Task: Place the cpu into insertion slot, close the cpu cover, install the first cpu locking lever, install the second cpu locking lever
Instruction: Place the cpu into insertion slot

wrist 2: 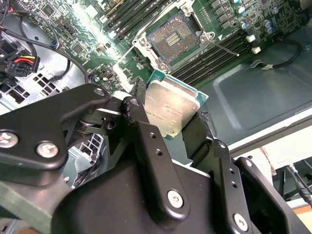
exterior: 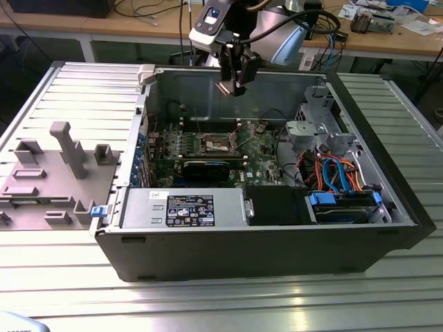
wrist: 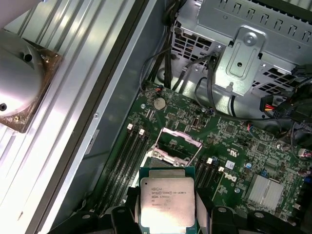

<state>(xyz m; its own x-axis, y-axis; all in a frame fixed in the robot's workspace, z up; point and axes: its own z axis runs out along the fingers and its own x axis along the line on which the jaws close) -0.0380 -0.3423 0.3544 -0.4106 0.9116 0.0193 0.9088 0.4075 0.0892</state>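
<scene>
Gripper (exterior: 232, 87) hangs high over the computer case (exterior: 277, 242) in the exterior view, while both wrist views show it squeezing the cpu (wrist 2: 171, 108) by its edges, well above the bare insertion slot (wrist 2: 174, 41).

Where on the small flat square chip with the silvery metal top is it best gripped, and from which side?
By two opposite thin edges of the small flat silvery-topped square chip, approached edge-on, as the black gripper pinches it now. It is thin and flat, so its edges are likely the safest purchase, leaving both faces clear.
</scene>
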